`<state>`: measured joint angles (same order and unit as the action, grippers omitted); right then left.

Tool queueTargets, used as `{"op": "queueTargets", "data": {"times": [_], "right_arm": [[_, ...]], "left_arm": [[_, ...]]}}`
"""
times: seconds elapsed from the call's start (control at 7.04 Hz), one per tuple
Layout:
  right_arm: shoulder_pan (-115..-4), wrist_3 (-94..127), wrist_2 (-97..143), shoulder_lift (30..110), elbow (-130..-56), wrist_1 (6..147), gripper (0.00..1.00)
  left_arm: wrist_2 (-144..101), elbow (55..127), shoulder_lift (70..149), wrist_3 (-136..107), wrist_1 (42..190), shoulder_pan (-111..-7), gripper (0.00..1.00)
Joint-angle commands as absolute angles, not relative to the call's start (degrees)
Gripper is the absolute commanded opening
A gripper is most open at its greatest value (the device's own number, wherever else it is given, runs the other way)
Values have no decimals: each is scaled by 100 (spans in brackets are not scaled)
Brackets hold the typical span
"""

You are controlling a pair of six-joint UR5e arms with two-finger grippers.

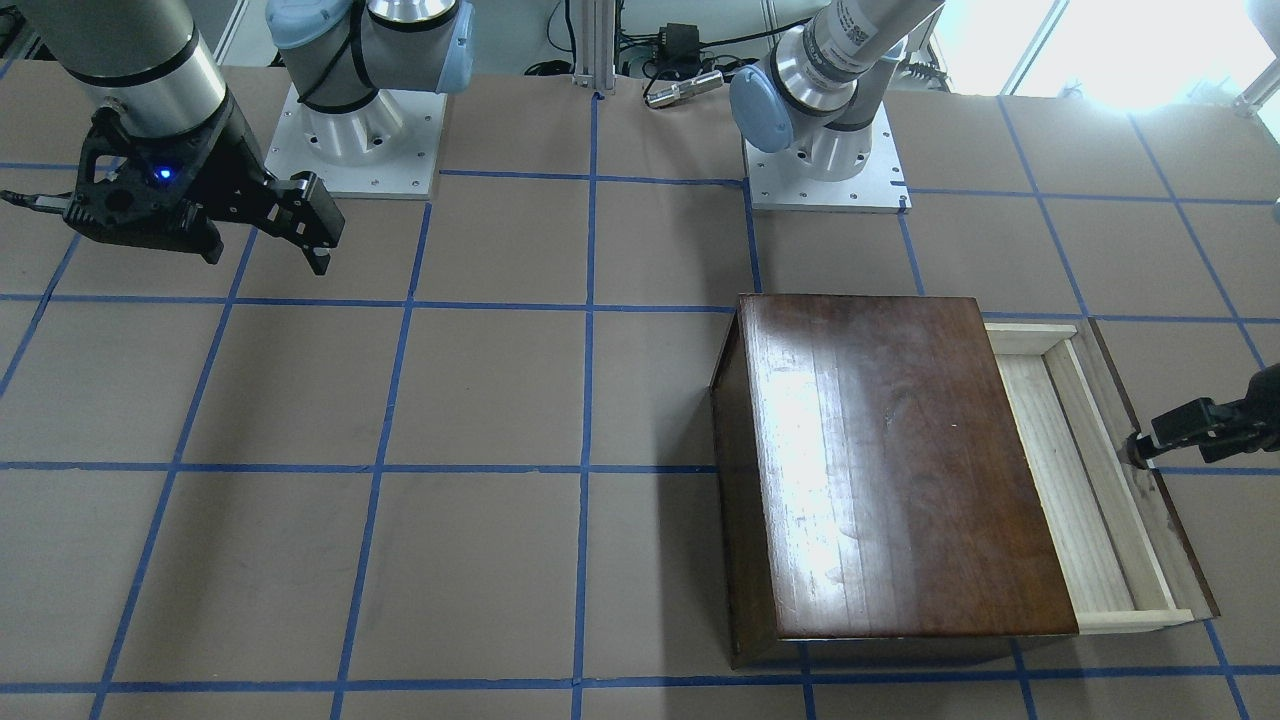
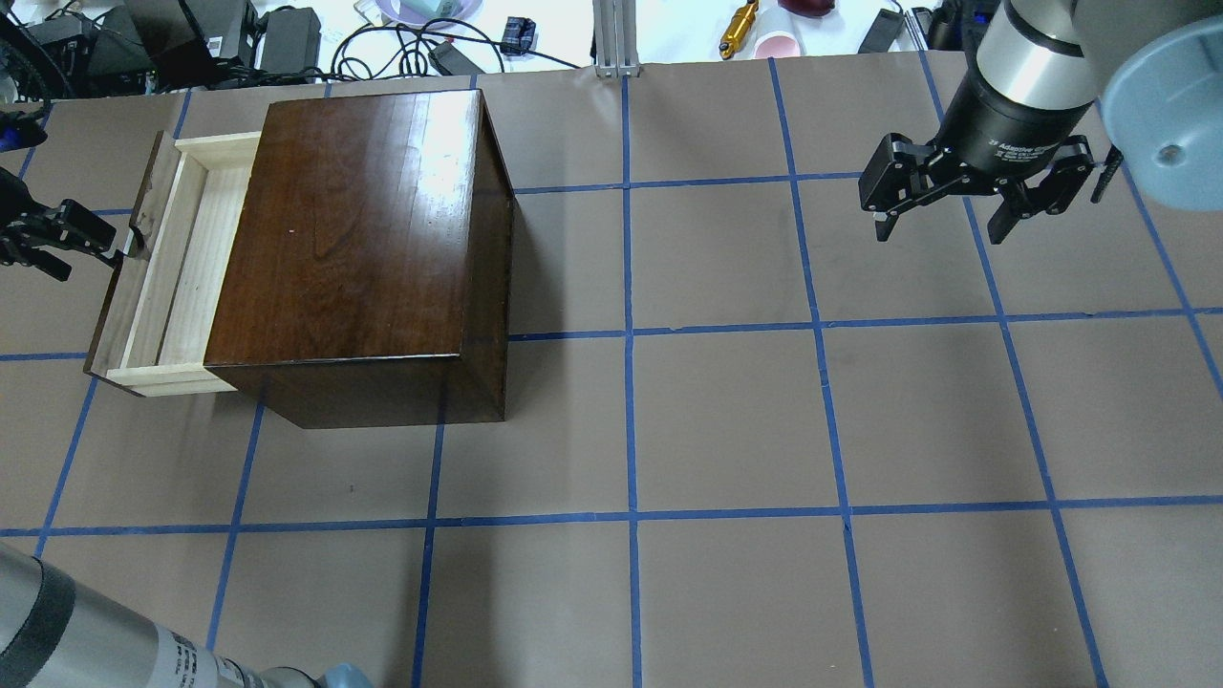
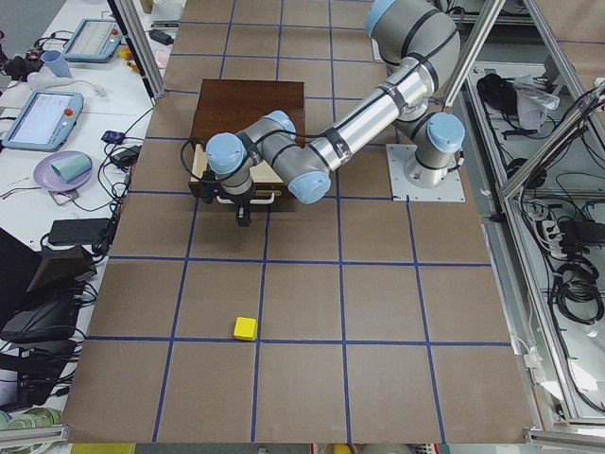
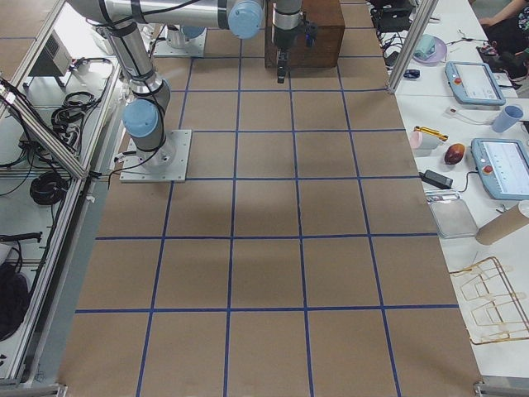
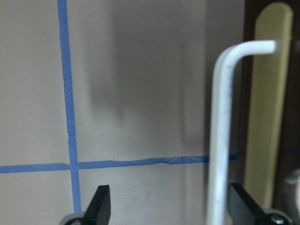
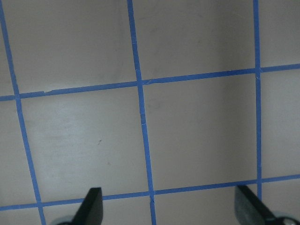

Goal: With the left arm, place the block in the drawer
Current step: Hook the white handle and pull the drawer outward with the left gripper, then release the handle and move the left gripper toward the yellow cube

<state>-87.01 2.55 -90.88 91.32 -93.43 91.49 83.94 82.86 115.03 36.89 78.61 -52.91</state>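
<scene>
Seemingly bare, the drawer (image 2: 182, 277) stands open, block (image 3: 245, 328) well outside it; left gripper (image 5: 169, 201) and right gripper (image 2: 941, 227) splayed.

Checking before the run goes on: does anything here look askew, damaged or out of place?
Nothing stands out. The drawer is partly pulled out, square to its box, its visible part empty. The block lies flat on the table, apart from the box. No spill or damage shows.

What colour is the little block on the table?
The block is bright yellow. It shows best in the exterior left view.
</scene>
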Motion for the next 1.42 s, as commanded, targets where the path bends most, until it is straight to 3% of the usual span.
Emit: {"op": "queueTargets", "data": {"times": [0.0, 0.85, 1.28], "right_arm": [[-8701, 255, -9088, 9132, -9351, 9149, 100], [-8701, 255, -9088, 9132, -9343, 9149, 100], [-8701, 255, -9097, 9132, -9343, 9149, 100]], "left_arm": [[8385, 8253, 11356, 3683, 7963, -5291, 89], [9070, 7542, 11609, 3867, 7999, -4712, 92], [9088, 6902, 12311, 4603, 7920, -4378, 95]]}}
